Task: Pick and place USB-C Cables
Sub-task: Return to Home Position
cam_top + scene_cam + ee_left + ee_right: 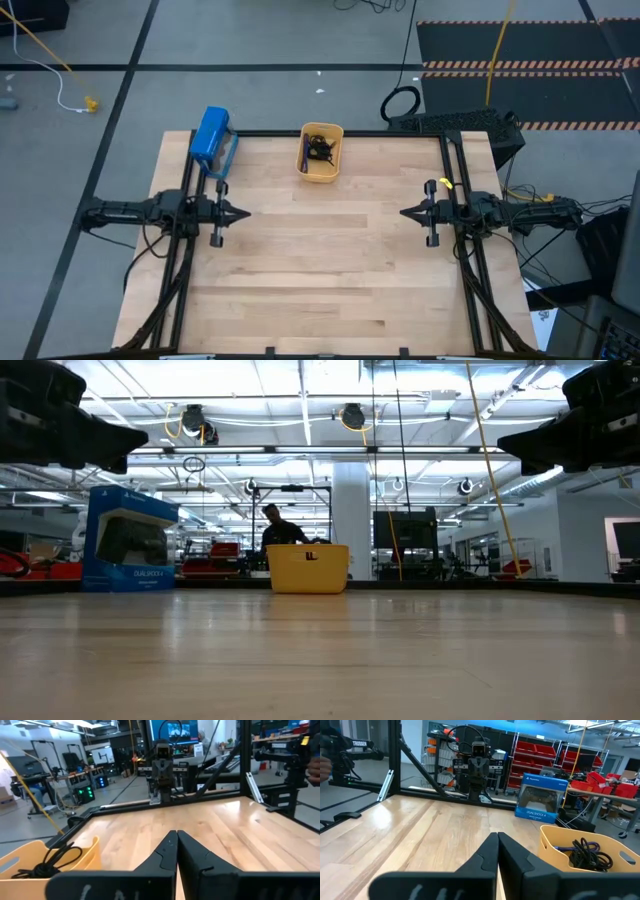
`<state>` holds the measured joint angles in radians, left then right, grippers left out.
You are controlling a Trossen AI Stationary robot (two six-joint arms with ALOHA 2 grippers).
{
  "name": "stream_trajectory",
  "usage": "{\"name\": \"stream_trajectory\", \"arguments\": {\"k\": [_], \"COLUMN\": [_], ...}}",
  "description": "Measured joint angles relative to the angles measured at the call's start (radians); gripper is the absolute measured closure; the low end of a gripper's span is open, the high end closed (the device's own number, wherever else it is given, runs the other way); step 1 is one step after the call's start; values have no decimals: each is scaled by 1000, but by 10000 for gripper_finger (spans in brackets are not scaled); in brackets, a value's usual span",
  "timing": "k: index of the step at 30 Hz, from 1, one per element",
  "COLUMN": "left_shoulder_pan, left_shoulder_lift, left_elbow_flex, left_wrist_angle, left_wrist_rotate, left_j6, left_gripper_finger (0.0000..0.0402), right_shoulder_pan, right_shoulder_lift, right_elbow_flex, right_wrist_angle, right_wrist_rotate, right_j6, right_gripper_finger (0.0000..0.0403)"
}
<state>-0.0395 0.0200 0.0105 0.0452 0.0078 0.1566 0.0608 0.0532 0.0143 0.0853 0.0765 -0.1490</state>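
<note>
Standing on grey workshop floor, one wooden table (320, 270) shows bare wood between two grippers: the left gripper (245, 213) and right gripper (404, 213) hover at opposite side edges, fingertips pressed together, empty. Along the far edge sit one blue box (211, 135) and one yellow bin (321, 177) holding the USB-C cables (320, 150), a black tangle plus one purple cord

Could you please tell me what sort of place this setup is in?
Most likely a robotics lab in an industrial hall: racks of red storage bins, a lit monitor, and striped hazard tape on the floor.
</note>
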Motion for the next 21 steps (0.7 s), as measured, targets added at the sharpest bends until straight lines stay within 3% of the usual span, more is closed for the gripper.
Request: {"name": "stream_trajectory", "arguments": {"k": [21], "left_shoulder_pan": [0], "left_shoulder_lift": [-18], "left_elbow_flex": [1], "left_wrist_angle": [-36], "left_wrist_rotate": [-16], "left_j6": [3], "left_gripper_finger": [398], "right_shoulder_pan": [0], "right_shoulder_lift": [0], "right_elbow_flex": [0], "right_wrist_angle": [0], "right_wrist_rotate": [0], "right_j6": [14], "right_gripper_finger": [403]}}
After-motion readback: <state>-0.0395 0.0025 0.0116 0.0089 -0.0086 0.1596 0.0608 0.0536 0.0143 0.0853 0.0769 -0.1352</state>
